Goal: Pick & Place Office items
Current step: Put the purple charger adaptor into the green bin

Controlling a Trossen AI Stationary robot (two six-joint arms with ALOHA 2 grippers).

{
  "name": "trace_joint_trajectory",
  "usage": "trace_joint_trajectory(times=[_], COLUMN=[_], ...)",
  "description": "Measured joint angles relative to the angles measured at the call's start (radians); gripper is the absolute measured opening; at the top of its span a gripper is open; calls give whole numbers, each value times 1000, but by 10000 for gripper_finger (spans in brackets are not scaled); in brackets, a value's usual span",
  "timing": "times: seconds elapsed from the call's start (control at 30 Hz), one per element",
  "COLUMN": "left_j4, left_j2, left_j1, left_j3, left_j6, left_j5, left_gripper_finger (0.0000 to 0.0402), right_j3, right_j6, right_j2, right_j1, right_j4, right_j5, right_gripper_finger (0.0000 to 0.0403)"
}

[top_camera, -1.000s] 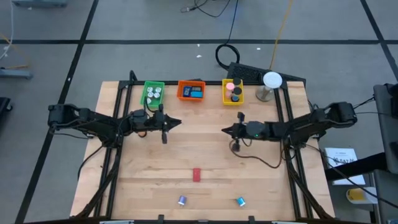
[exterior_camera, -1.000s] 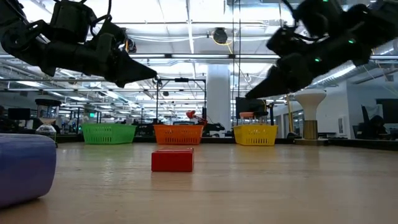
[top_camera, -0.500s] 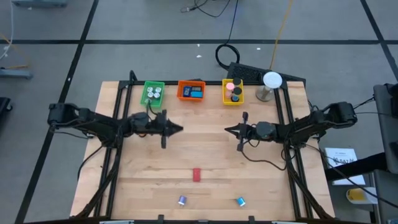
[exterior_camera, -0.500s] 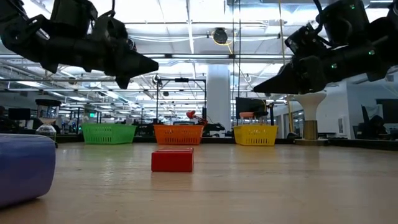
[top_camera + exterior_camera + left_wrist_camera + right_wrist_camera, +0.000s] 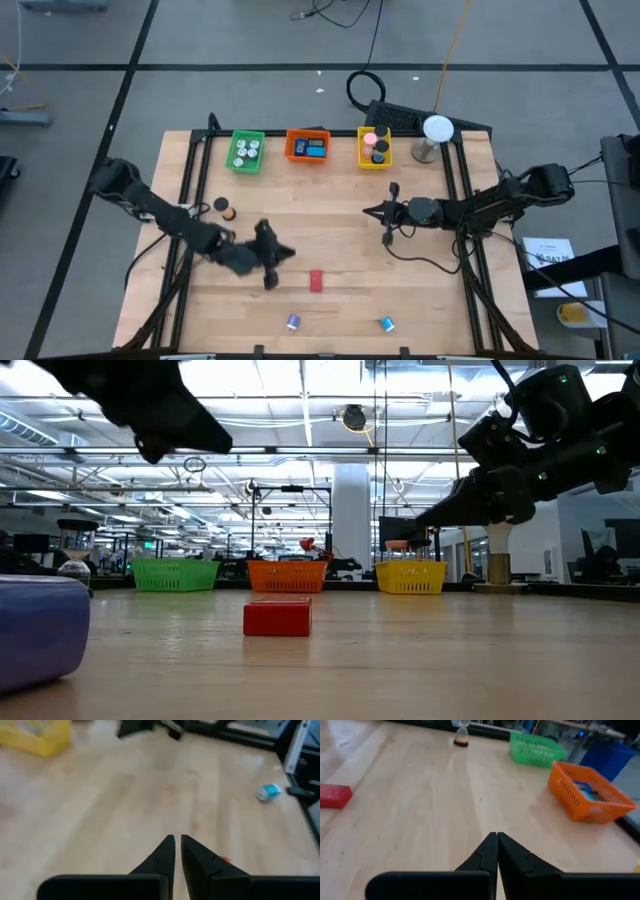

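Note:
A red block [image 5: 316,281] lies flat on the wooden table toward the near edge; it also shows in the low view [image 5: 277,617] and the right wrist view [image 5: 335,796]. A purple roll [image 5: 292,322] and a blue roll [image 5: 386,323] lie nearer the front edge. My left gripper [image 5: 285,252] hangs shut above the table just left of the red block, with nothing between its fingers [image 5: 173,839]. My right gripper [image 5: 366,211] hovers shut over the table's middle right, pointing left, with nothing in it [image 5: 497,836].
A green tray [image 5: 246,152], an orange tray [image 5: 308,147] and a yellow tray [image 5: 374,148] stand along the far edge, each with small pieces inside. A white ball on a stand [image 5: 436,130] is at the far right. A small black and orange piece [image 5: 225,209] sits on the left.
My left gripper has swung from beside the green tray toward the near edge and the red block, turning as it went and staying shut. The small black and orange piece shows where that arm was. My right gripper has drawn back slightly toward the right edge.

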Motion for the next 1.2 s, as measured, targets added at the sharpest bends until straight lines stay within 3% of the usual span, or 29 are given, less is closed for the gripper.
trace_joint_trajectory(times=[0.3, 0.57, 0.73, 0.97, 1.2], left_j4=[-165, -572, -846, -905, -904], left_j2=[348, 571, 667, 704, 703], left_j1=[-195, -270, -277, -267, -262], left_j3=[329, 721, 919, 960, 928], left_j6=[-282, -597, -771, -948, -977], left_j5=[-15, -6, 70, 212, 229], left_gripper_finger=[37, 40, 81, 190, 263], right_j3=[-12, -51, -64, -64, -64], right_j6=[27, 27, 45, 54, 53], right_j2=[0, 0, 0, 0, 0], right_j1=[1, 2, 2, 2, 2], right_j4=[-32, -8, 11, 23, 23], right_j5=[-127, -125, -124, -124, -124], right_gripper_finger=[1, 1, 1, 1, 2])
